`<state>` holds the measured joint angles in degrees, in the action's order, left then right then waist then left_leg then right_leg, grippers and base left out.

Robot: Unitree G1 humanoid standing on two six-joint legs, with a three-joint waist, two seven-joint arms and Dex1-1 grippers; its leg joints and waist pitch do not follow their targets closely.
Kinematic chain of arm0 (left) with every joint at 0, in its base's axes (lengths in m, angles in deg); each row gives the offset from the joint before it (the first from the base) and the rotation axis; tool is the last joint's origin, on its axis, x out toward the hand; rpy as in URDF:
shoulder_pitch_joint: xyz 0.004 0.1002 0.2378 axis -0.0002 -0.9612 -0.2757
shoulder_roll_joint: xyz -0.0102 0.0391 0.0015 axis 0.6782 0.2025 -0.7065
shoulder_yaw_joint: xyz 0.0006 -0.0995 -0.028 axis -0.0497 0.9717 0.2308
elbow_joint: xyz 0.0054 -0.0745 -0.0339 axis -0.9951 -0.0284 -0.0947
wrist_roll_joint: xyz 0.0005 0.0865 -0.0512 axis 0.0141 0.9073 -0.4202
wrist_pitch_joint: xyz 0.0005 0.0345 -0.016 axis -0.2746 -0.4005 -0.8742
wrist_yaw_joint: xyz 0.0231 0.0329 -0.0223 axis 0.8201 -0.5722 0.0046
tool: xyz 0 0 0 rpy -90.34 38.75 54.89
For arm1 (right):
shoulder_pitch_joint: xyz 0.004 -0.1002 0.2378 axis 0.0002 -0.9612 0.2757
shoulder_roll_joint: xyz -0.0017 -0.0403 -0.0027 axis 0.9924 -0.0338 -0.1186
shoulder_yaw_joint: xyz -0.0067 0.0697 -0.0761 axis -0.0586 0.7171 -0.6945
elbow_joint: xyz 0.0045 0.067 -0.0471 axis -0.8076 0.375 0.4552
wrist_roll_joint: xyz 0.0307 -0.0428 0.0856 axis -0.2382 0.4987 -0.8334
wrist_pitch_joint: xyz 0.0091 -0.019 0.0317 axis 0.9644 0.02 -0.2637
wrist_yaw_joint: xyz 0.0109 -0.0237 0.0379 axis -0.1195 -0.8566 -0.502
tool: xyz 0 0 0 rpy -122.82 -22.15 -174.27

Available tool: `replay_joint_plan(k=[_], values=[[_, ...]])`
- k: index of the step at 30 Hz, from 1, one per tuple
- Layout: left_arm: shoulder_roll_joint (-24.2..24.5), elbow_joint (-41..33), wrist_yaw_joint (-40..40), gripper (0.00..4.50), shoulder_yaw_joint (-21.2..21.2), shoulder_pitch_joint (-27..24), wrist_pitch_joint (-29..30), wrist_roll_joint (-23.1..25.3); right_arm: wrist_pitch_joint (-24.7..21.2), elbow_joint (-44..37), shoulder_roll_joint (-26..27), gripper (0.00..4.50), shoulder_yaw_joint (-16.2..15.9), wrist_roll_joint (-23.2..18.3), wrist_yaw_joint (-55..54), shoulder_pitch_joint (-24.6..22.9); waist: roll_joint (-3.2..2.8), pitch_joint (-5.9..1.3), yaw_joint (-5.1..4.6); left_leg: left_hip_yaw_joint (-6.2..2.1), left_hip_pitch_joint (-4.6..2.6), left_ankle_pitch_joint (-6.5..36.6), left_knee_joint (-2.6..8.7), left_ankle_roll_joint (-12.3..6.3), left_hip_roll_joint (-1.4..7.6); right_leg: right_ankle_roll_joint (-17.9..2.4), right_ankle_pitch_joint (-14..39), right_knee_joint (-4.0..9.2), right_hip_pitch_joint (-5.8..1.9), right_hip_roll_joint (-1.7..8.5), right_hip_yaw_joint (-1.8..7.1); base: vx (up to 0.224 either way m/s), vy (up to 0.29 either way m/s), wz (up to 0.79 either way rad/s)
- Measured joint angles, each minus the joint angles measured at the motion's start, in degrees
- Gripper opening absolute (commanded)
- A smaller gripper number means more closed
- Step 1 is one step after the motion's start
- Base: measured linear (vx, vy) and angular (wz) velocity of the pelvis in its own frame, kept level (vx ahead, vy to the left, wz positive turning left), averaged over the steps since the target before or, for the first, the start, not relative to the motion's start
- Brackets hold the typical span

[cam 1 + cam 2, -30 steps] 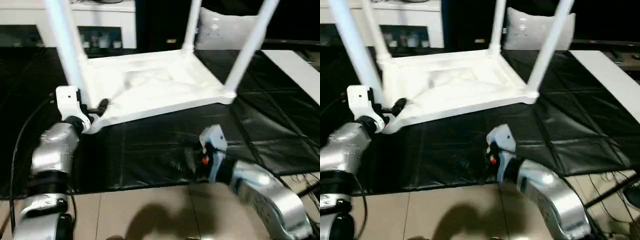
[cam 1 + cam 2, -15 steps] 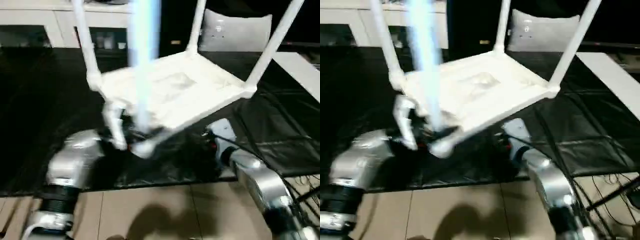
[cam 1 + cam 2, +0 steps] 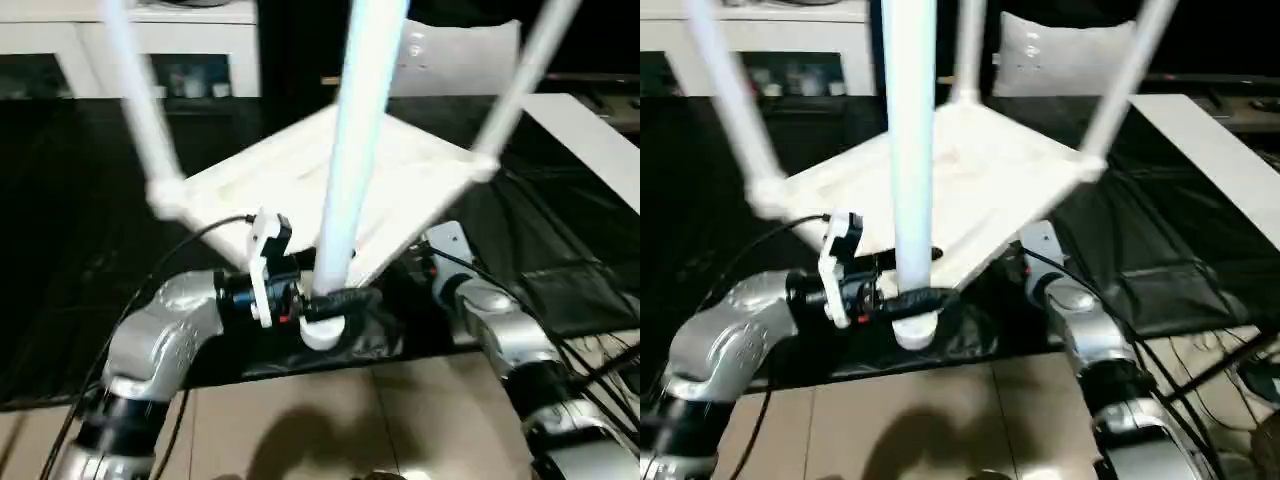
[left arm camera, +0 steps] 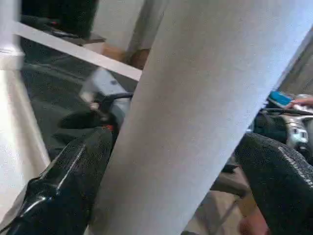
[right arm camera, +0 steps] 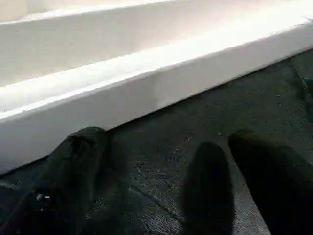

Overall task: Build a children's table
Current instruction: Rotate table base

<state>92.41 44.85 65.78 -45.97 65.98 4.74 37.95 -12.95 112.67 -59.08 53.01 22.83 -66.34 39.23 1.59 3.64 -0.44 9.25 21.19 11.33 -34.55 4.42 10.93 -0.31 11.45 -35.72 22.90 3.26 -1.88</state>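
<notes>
The children's table stands upside down on the black mat [image 3: 70, 210], its white tabletop [image 3: 400, 180] tilted with one corner toward me and its legs pointing up. My left gripper [image 3: 332, 302] is open, its fingers [image 4: 63, 186] straddling the near leg [image 3: 350, 150] just above the corner socket. That leg sits between the two fingers in the left wrist view. My right gripper [image 5: 171, 171] is open low over the mat, right at the tabletop's side edge [image 5: 146, 78], holding nothing. Other legs [image 3: 140, 110] [image 3: 520, 70] rise at the left and right corners.
A white cabinet [image 3: 200, 40] stands at the back and a grey-white cushion panel [image 3: 460, 60] leans behind the table. A white board [image 3: 590, 130] lies on the right. Beige floor tiles [image 3: 350, 420] begin at the mat's near edge. Cables [image 3: 600, 350] trail by my right arm.
The table has swung round, bringing its near corner and leg from the left to the middle. My left gripper moved right with that leg. My right gripper came up to the tabletop's edge.
</notes>
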Motion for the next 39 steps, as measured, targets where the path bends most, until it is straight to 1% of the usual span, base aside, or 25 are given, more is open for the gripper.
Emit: replay_joint_plan(k=[5, 8, 10, 12, 14, 16, 19, 20, 21, 23, 24, 26, 28, 32, 33, 35, 36, 38, 39], values=[[-2.52, -2.56, -0.82, 4.48, -1.9, -0.11, 0.92, -1.4, 2.47, 2.85, 1.97, 4.5, -0.42, 0.66, 1.88, 1.56, 0.03, 0.02, -0.74, 0.19, 0.0, -0.01, -0.03, 0.0, 0.07, -0.01, 0.0, -0.22, 0.16, -0.03, 0.15, 0.0, 0.0, 0.0], [-3.89, -2.76, -1.8, 4.48, -2.99, -0.1, 0.73, -1.33, 4.72, 3.77, 2.84, 4.5, -1.22, 1.3, 3.35, 1.8, 0.03, 0.02, -0.74, 0.27, -0.02, -0.01, -0.06, -0.01, 0.09, -0.01, 0.01, -0.26, 0.16, -0.04, 0.22, 0.0, 0.0, 0.0], [-4.8, -2.14, -2.31, 4.48, -3.19, 0.1, 0.17, -0.97, 6.39, 4.14, 3.05, 4.5, -1.53, 1.4, 6.19, 1.89, 0.03, 0.02, -0.71, 0.29, -0.03, 0.0, -0.17, -0.02, 0.09, -0.01, 0.0, -0.28, 0.16, -0.04, 0.25, 0.0, 0.0, 0.0], [-6.62, 0.21, -4.38, 4.48, -3.08, 1.59, -1.88, 0.8, 8.05, 4.32, 3.31, 4.5, -2.49, 2.3, 6.8, 1.94, 0.05, 0.02, -0.65, 0.29, 0.0, -0.02, -0.29, -0.07, 0.1, -0.08, -0.04, -0.29, 0.15, -0.03, 0.25, 0.0, 0.0, 0.0], [-7.49, 2.22, -6.58, 4.48, -3.17, 3.49, -3.75, 2.58, 8.66, 4.63, 4.0, 4.5, -2.9, 2.82, 5.99, 2.45, 0.05, 0.02, -0.72, 0.35, -0.02, -0.06, -0.31, -0.13, 0.09, -0.18, -0.12, -0.29, 0.15, -0.02, 0.31, 0.0, 0.0, 0.0], [-8.13, 4.84, -8.85, 4.48, -2.87, 5.34, -6.24, 4.44, 9.0, 4.91, 4.61, 4.5, -2.75, 2.79, 5.09, 2.75, 0.05, 0.02, -0.68, 0.36, -0.04, -0.07, -0.33, -0.14, 0.09, -0.17, -0.14, -0.33, 0.13, -0.02, 0.32, 0.0, 0.0, 0.0], [-8.1, 8.86, -11.54, 4.48, -1.66, 7.55, -9.43, 6.53, 9.03, 4.91, 4.34, 4.5, -2.06, 2.76, 3.4, 2.78, -0.03, 0.02, -0.37, 0.37, -0.03, -0.08, -0.36, -0.15, 0.09, -0.17, -0.14, -0.36, 0.13, 0.01, 0.31, 0.0, 0.0, 0.0], [-8.21, 10.39, -12.06, 4.48, -1.6, 8.53, -10.3, 6.83, 8.9, 4.91, 3.8, 4.5, -1.49, 2.71, 2.8, 2.66, -0.02, 0.02, -0.1, 0.36, 0.0, -0.09, -0.39, -0.15, 0.09, -0.17, -0.14, -0.36, 0.13, 0.01, 0.29, 0.0, 0.0, 0.0], [-8.26, 12.61, -12.96, 4.48, -1.06, 10.04, -11.39, 7.19, 8.73, 4.63, 2.99, 4.5, -0.01, 2.59, 1.83, 1.99, -0.03, 0.02, 0.24, 0.38, -0.01, -0.1, -0.42, -0.17, 0.09, -0.16, -0.15, -0.36, 0.11, 0.03, 0.29, 0.0, 0.0, 0.0], [-7.99, 15.22, -14.24, 4.48, 0.74, 11.49, -12.77, 8.03, 8.35, 4.19, 1.45, 4.5, 1.49, 2.53, 0.79, 0.32, -0.03, 0.02, 0.53, 0.41, -0.01, -0.1, -0.42, -0.17, 0.08, -0.16, -0.16, -0.37, 0.11, 0.03, 0.32, 0.0, 0.0, 0.0], [-7.63, 17.3, -15.65, 4.48, 1.7, 12.67, -13.93, 8.81, 7.99, 3.42, 0.24, 4.5, 2.46, 2.52, 0.22, -1.54, -0.02, 0.02, 0.62, 0.4, -0.02, -0.1, -0.43, -0.17, 0.08, -0.16, -0.16, -0.37, 0.1, 0.03, 0.31, 0.0, 0.0, 0.0], [-6.47, 20.0, -17.85, 4.48, 3.52, 14.19, -15.73, 10.1, 7.79, 1.81, -0.66, 4.5, 3.46, 2.16, -0.2, -3.59, -0.05, 0.0, 0.24, 0.42, -0.05, -0.1, -0.42, -0.17, 0.09, -0.13, -0.18, -0.41, 0.08, 0.01, 0.36, 0.0, 0.0, 0.0], [-5.62, 23.26, -19.83, 4.48, 4.56, 15.91, -18.47, 11.77, 7.06, -0.28, -1.43, 4.5, 4.6, 1.94, -0.47, -5.36, -0.06, -0.01, 0.16, 0.41, -0.12, -0.1, -0.41, -0.17, 0.09, -0.13, -0.18, -0.42, 0.04, 0.0, 0.35, 0.0, 0.0, 0.0], [-5.38, 27.62, -21.59, 4.48, 5.42, 16.93, -21.49, 12.81, 5.55, -4.72, -2.35, 4.5, 5.84, 1.34, -1.31, -8.79, -0.07, -0.02, 0.43, 0.41, -0.12, -0.1, -0.45, -0.17, 0.08, -0.12, -0.19, -0.4, -0.01, 0.02, 0.36, 0.0, 0.0, 0.0], [-5.26, 28.0, -21.77, 4.48, 5.58, 16.94, -21.89, 12.88, 4.89, -7.7, -2.52, 4.5, 6.4, 1.16, -1.19, -10.9, -0.07, -0.02, 0.63, 0.41, -0.12, -0.1, -0.45, -0.17, 0.09, -0.11, -0.19, -0.39, -0.01, 0.02, 0.36, 0.0, 0.0, 0.0], [-4.89, 27.54, -21.68, 4.48, 6.15, 16.46, -21.75, 12.75, 4.44, -10.68, -2.68, 4.5, 6.85, 0.49, -0.75, -13.35, -0.07, -0.02, 0.54, 0.42, -0.11, -0.09, -0.44, -0.17, 0.09, -0.11, -0.19, -0.37, 0.02, 0.02, 0.37, 0.0, 0.0, 0.0], [-4.99, 25.47, -21.26, 4.48, 6.35, 15.1, -21.23, 12.53, 3.78, -13.79, -3.0, 4.5, 6.85, 0.09, -0.11, -15.19, -0.08, -0.02, 0.48, 0.42, -0.1, -0.09, -0.42, -0.17, 0.09, -0.11, -0.18, -0.36, 0.04, 0.02, 0.37, 0.0, 0.0, 0.0], [-5.31, 23.24, -20.6, 4.48, 6.41, 12.59, -20.57, 12.09, 2.95, -16.84, -3.3, 4.5, 6.88, -0.45, 0.99, -17.16, -0.07, -0.02, 0.51, 0.43, -0.06, -0.09, -0.42, -0.18, 0.1, -0.11, -0.18, -0.34, 0.09, 0.01, 0.36, 0.0, 0.0, 0.0], [-5.73, 20.46, -20.62, 4.48, 6.3, 9.8, -20.5, 11.91, 2.31, -21.49, -3.17, 4.5, 6.98, -1.66, 1.86, -19.35, -0.1, -0.01, 0.56, 0.43, 0.01, -0.08, -0.38, -0.18, 0.1, -0.11, -0.18, -0.32, 0.16, 0.01, 0.37, 0.0, 0.0, 0.0]])
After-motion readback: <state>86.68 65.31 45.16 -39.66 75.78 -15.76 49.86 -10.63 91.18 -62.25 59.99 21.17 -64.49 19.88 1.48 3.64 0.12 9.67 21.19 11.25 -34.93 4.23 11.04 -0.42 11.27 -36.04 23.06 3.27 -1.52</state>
